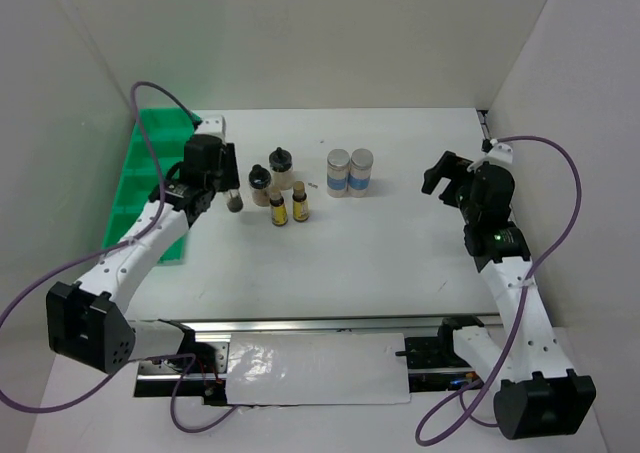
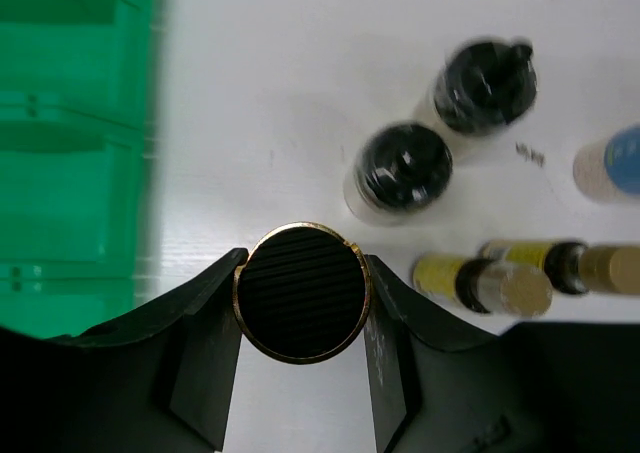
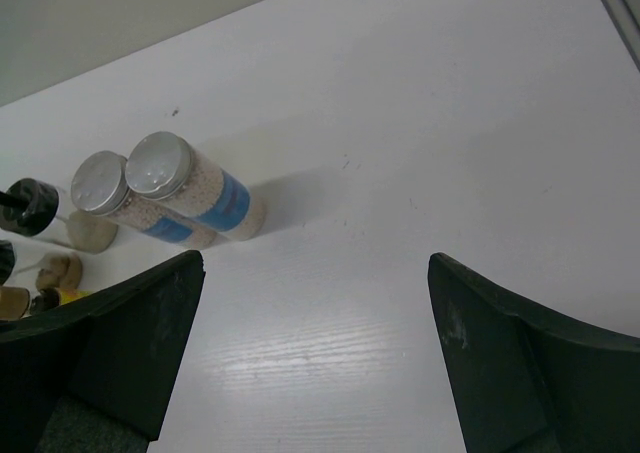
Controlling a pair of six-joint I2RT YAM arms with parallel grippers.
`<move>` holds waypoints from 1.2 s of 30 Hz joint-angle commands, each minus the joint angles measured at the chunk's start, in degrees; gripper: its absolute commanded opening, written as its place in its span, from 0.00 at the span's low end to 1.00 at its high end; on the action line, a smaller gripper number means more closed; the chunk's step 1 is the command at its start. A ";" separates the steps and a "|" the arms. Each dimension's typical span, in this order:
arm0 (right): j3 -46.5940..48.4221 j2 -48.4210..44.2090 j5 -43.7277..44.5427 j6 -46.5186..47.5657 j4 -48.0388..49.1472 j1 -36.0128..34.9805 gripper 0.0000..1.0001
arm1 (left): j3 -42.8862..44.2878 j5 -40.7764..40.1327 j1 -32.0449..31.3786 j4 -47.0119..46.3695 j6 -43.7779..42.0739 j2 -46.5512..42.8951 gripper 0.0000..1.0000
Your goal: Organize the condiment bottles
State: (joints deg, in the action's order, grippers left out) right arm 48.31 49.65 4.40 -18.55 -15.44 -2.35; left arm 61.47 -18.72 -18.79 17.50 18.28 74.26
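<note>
My left gripper (image 2: 302, 291) is shut on a bottle with a ribbed black, gold-rimmed cap (image 2: 302, 293), both fingers pressed against the cap's sides. From above, that bottle (image 1: 235, 202) is held up off the table, just right of the green tray. Two black-capped bottles (image 1: 260, 185) (image 1: 281, 168) and two small amber bottles with yellow labels (image 1: 277, 211) (image 1: 299, 205) cluster to its right. Two silver-lidded, blue-labelled jars (image 1: 339, 172) (image 1: 361, 171) stand side by side further right. My right gripper (image 1: 440, 176) hangs open over bare table, right of the jars (image 3: 190, 198).
The green compartment tray (image 1: 150, 178) lies along the left wall, its edge close beside my left gripper (image 1: 228, 188). White walls close in the table on three sides. A metal rail with a plastic sheet (image 1: 310, 368) runs between the arm bases.
</note>
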 commanded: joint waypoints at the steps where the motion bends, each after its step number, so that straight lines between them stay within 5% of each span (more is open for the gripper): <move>1: -0.50 0.97 -2.21 0.09 1.82 0.06 1.00 | 7.16 -4.21 4.80 -1.32 -0.27 -2.63 0.44; 10: -0.50 3.34 -3.26 -0.96 6.47 0.06 1.00 | 26.04 3.08 19.48 -3.70 -0.27 11.77 0.46; 18: -0.50 9.14 -4.32 -2.02 10.08 0.06 1.00 | 47.13 1.24 22.30 -6.86 -1.32 30.40 0.46; 28: -0.41 12.40 -3.17 -2.72 13.16 -0.46 1.00 | 59.71 -2.10 25.38 -13.72 -0.87 45.69 0.47; 36: -2.26 15.12 -2.12 -5.01 16.06 -0.98 1.00 | 61.22 -4.66 26.43 -18.64 -4.04 51.23 0.48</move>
State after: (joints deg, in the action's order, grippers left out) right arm 46.63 63.33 1.04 -22.37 -3.66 -2.50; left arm 119.00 -21.28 7.01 7.27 16.43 124.09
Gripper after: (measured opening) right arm 0.999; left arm 0.575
